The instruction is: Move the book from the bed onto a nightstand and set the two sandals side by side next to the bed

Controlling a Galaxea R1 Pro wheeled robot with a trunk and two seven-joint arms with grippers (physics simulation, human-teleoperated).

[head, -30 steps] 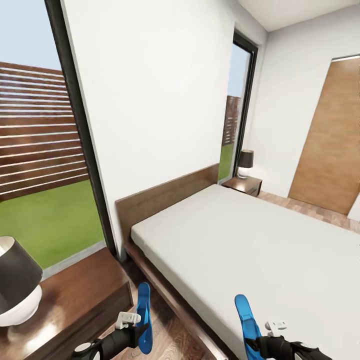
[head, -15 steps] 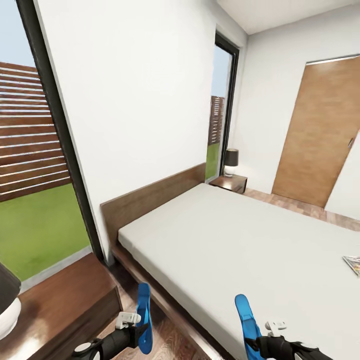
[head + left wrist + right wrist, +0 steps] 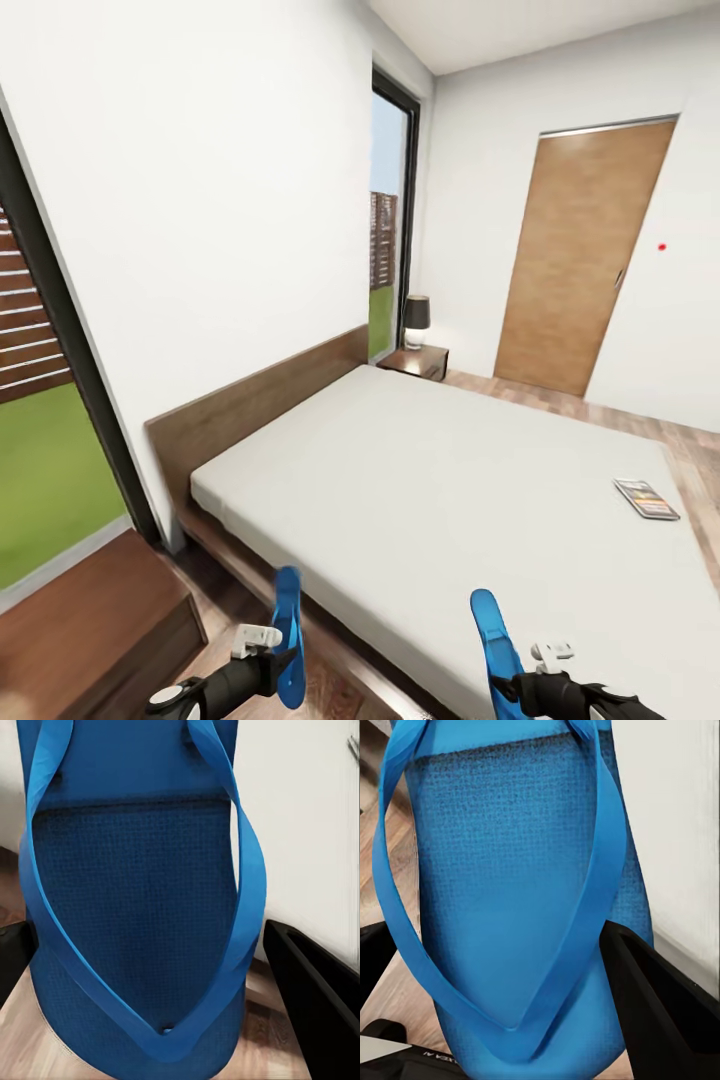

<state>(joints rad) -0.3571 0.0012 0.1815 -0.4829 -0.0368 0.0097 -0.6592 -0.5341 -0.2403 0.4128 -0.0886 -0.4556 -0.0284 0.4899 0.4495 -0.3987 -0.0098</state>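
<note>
Head view: takes in much of the bedroom (image 3: 250, 180), which the wrist cameras do not. The bed (image 3: 450, 480) stretches ahead of both grippers, its mattress bare except for the book (image 3: 646, 498), lying flat far ahead and to the right of the right gripper, near the mattress's right edge.
Near nightstand: the near nightstand (image 3: 80, 610) sits just left of the left gripper, beside the bed's head.
Far nightstand: the far nightstand (image 3: 416, 360) stands well beyond both grippers on the bed's other side, with a dark-shaded lamp (image 3: 416, 320) on top.
Door: a wooden door (image 3: 580, 260) is in the far wall.
Wrist views: close detail the head camera lacks, namely the textured footbed and thong strap of each sandal.
Left gripper: the left gripper (image 3: 268, 655) is pinched on the left sandal (image 3: 142, 922), which stands upright from it over the floor (image 3: 225, 610) strip between nightstand and bed frame. Dark fingers (image 3: 315, 997) flank the sole.
Right gripper: the right gripper (image 3: 528, 678) is clamped on the right sandal (image 3: 517, 900), upright too, above the mattress's near edge. A black finger (image 3: 660, 1005) presses against the sole's side.
</note>
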